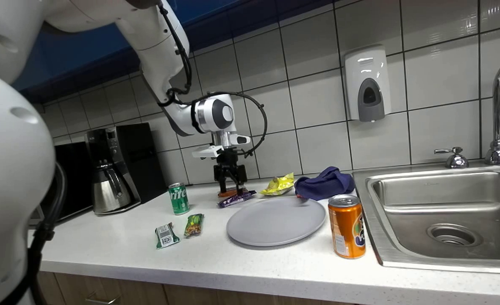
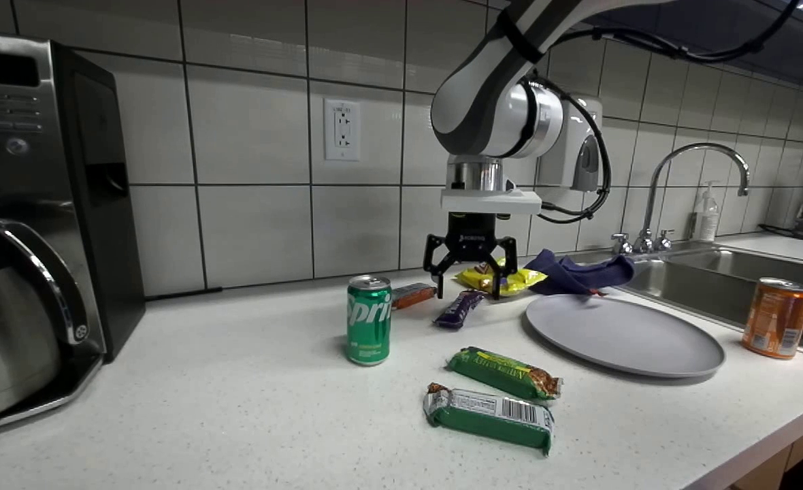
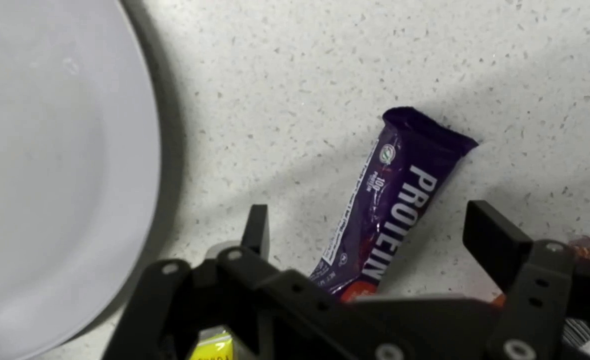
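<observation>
Fingers [image 3: 495, 240]: spread wide, holding nothing.
Purple protein bar [image 3: 392, 205]: on the counter [image 2: 238, 408], lying aslant between the fingers in the wrist view.
Gray plate [image 2: 626, 333]: near the bar.
Yellow packet [image 1: 279, 185]: beside the blue cloth [image 1: 326, 183].
Sprite can [image 2: 369, 327]: upright.
Orange soda can [image 1: 346, 231]: upright, near the plate.

"PROTEIN" and "10g" mark the purple bar [image 3: 391, 204], "Spri" the green can [image 2: 369, 323], and "NATURE VALLEY" a green bar [image 2: 502, 373]
</observation>
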Action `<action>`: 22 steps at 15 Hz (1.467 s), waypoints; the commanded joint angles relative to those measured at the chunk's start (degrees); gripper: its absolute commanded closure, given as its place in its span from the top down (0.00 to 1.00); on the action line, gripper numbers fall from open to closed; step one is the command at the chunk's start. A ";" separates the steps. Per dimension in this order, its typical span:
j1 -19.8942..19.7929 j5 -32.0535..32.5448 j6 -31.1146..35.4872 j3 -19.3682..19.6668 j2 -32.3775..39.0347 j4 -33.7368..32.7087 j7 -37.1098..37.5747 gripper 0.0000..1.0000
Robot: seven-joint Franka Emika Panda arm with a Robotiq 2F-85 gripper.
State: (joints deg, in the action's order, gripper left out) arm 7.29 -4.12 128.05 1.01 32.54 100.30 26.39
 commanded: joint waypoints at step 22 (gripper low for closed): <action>2.36 0.27 4.55 2.63 2.94 -2.39 6.71 0.03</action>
State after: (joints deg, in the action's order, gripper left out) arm 8.49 -4.58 132.84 2.48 36.21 97.69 31.30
